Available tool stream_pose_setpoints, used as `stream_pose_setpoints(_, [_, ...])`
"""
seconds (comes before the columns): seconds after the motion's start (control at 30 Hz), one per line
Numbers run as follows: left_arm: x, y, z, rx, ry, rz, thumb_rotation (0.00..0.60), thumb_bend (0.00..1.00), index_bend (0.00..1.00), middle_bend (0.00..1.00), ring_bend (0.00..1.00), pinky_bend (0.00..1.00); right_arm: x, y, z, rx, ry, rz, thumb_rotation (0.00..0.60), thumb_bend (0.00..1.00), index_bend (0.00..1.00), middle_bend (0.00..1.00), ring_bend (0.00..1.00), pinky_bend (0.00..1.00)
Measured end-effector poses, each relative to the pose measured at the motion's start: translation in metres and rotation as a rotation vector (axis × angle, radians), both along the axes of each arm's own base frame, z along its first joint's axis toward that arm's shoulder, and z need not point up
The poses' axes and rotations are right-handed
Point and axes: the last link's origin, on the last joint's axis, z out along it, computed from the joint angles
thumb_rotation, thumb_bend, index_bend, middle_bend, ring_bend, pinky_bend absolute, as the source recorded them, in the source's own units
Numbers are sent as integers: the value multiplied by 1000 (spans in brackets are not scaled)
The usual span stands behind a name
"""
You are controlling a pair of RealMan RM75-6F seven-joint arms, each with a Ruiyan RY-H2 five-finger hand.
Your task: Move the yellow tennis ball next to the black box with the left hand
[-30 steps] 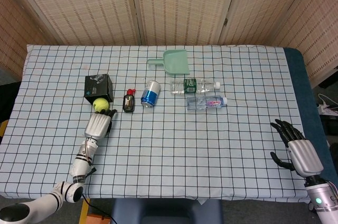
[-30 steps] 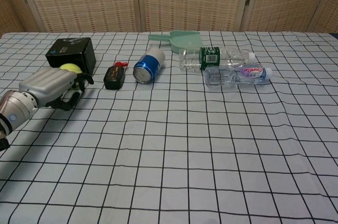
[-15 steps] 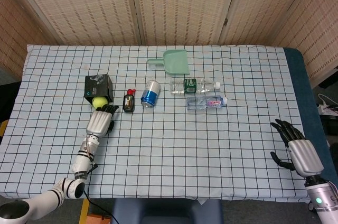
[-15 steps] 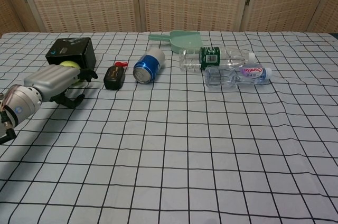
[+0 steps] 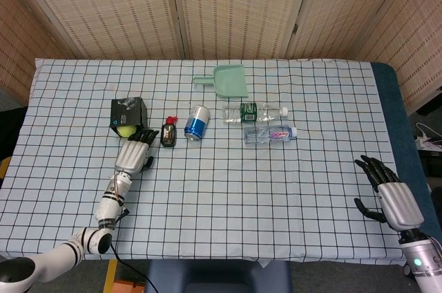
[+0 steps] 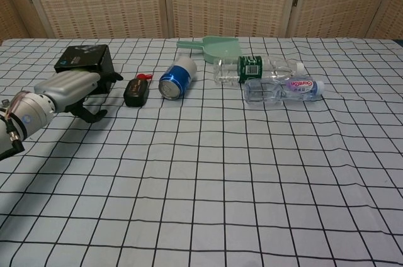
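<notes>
Yellow, the tennis ball (image 5: 125,130) now lies in the open front of the black box (image 5: 129,112); a second ago it was a little nearer the robot. The left hand (image 5: 133,153) has pushed forward behind it, fingers loosely spread around it; whether they grip, I cannot tell. The placing seems almost done.

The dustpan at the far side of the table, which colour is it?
The dustpan is pale mint green, clearest in the head view.
</notes>
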Motion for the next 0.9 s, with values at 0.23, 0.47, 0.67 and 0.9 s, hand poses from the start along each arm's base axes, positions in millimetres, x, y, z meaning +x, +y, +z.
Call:
stream_pose_setpoints(0.23, [-1, 1, 1, -15, -2, 5, 600, 429, 81, 66, 35, 185, 0, 0, 0, -1, 0, 1, 600, 266, 97, 25, 0, 141])
stream_pose_setpoints(0.47, [-2, 3, 2, -19, 4, 0, 600, 432, 86, 70, 37, 185, 0, 0, 1, -4, 0, 2, 600, 266, 97, 25, 0, 141])
stream_pose_setpoints(0.67, [-7, 9, 4, -13, 20, 15, 600, 431, 89, 74, 37, 185, 0, 0, 1, -4, 1, 1, 600, 266, 97, 25, 0, 141])
stream_pose_setpoints(0.9, [-12, 17, 8, -2, 43, 29, 600, 431, 92, 78, 38, 185, 0, 0, 1, -4, 2, 0, 600, 265, 97, 25, 0, 141])
